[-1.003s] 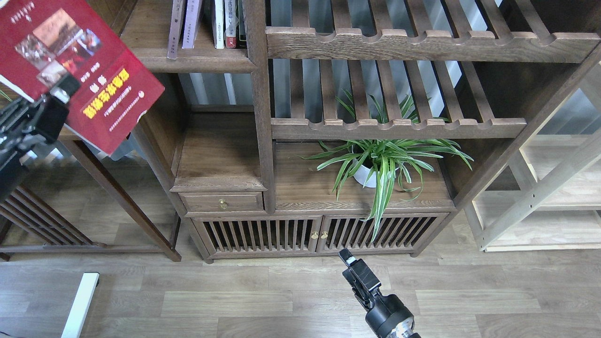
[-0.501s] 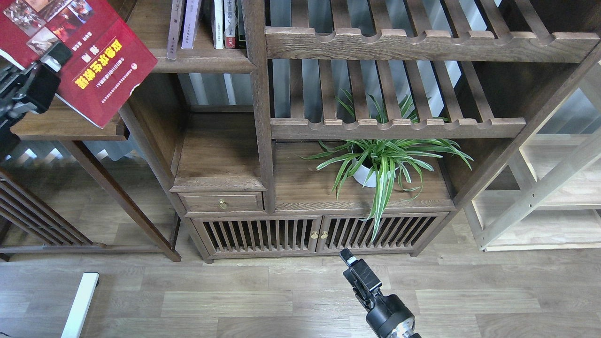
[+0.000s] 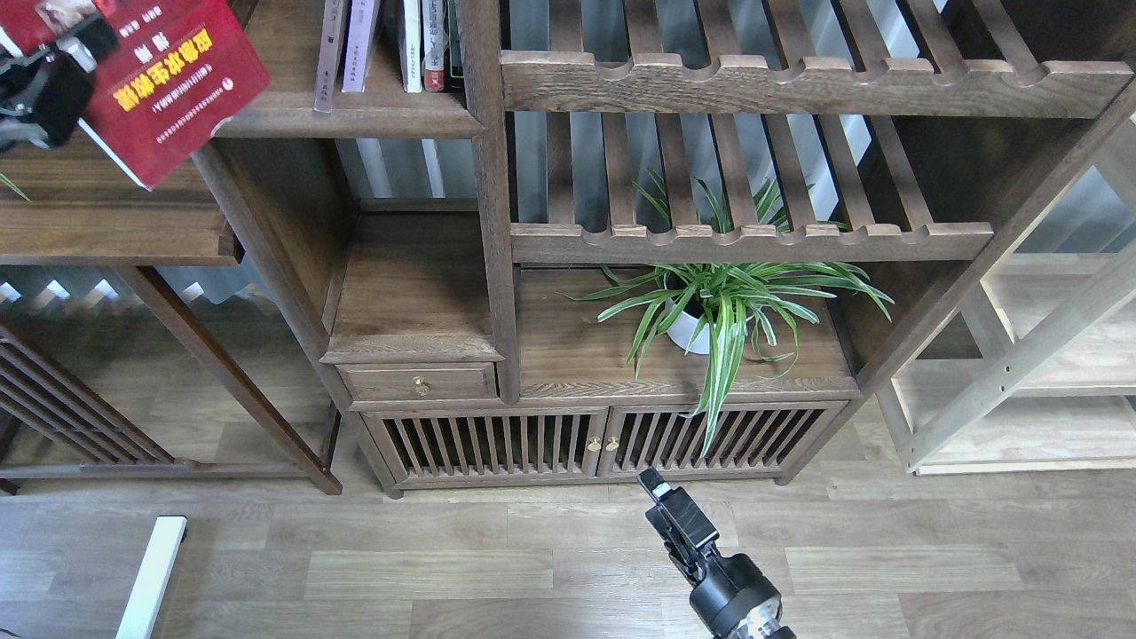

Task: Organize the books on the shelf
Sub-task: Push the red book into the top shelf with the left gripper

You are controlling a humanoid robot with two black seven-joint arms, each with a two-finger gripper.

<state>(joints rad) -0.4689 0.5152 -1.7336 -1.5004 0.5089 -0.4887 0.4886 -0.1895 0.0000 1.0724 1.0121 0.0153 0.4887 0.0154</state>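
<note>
My left gripper [image 3: 55, 78] is at the top left, shut on the lower edge of the red book with the yellow title band [image 3: 173, 89]. It holds the book tilted in the air, over the left end of the shelf [image 3: 355, 120], a dark walnut board. A pale lavender-white book [image 3: 359, 44] stands upright on that shelf, with a thin greyish-mauve spine [image 3: 330, 53] to its left. No other large red book is in view. My right gripper [image 3: 655, 486] is low over the floor in front of the cabinet doors, dark and seen along its length.
Thin white, red and dark-spined volumes [image 3: 430, 44] stand against the bookcase upright [image 3: 488, 177]. Slatted racks [image 3: 754, 84] fill the right side. A potted spider plant [image 3: 710, 311] sits on the lower board. A lower side board [image 3: 115, 235] lies under the held book. Pale shelving [image 3: 1047, 390] stands far right.
My left gripper has carried the red book up and to the left, partly out of the top of the view. The right arm has barely moved.
</note>
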